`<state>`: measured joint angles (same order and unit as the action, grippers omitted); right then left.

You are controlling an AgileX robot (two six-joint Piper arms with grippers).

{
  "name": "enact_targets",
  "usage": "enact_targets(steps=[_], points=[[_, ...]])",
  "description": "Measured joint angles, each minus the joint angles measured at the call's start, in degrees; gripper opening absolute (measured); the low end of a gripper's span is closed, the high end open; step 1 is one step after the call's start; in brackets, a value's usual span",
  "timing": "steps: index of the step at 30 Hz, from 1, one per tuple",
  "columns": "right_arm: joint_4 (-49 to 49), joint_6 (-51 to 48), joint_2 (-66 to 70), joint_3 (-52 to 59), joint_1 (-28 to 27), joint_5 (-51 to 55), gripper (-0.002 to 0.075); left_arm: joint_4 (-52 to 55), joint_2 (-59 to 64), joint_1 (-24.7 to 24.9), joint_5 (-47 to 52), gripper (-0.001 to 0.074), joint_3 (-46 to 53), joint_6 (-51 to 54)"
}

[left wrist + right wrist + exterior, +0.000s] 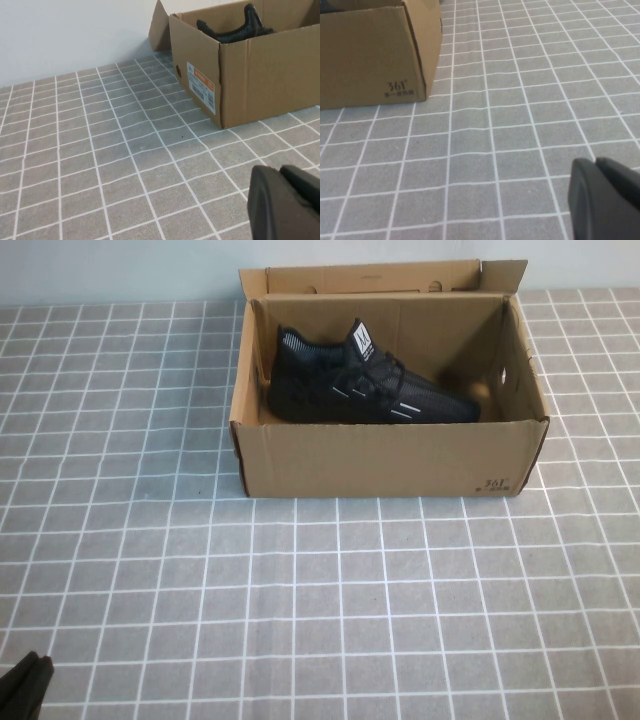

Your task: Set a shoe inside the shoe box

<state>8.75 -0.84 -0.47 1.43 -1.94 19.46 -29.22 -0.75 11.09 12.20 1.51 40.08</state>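
1. Left gripper [25, 687] sits nearest the camera at the table's [320, 620] near-left edge; jaws closed, holding nothing; right gripper [605, 200] also closed and empty, parked low over the table.
2. Shoe box [390, 455] is well beyond both grippers, flaps up; a careless sweep could catch a flap or shove it.
3. Shoe [365, 380] lies inside the box; task looks done; only risk is jostling it.

The left pincer [27, 685] sits low at the near left corner of the counter [330, 620], fingers closed and holding nothing; the right pincer [607, 200] shows only from its own wrist, closed too, hanging empty just above the counter.
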Motion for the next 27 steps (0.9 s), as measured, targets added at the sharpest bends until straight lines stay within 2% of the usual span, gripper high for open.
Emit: enact_targets(steps=[17,20,22,27], points=[[0.0,0.0,0.0,0.0,0.0,0.0,-0.0016,0.0,0.0,0.0,0.0,-0.0001,0.0,0.0],[0.0,0.0,0.0,0.0,0.0,0.0,-0.0016,5.9,0.0,0.0,0.1,-0.0001,0.0,-0.2],[0.0,0.0,0.0,0.0,0.0,0.0,-0.0016,11.1,0.0,0.0,0.1,-0.0001,0.0,-3.6],[0.0,0.0,0.0,0.0,0.0,0.0,-0.0016,23.2,0.0,-0.7,-0.8,-0.0001,0.0,-21.7]])
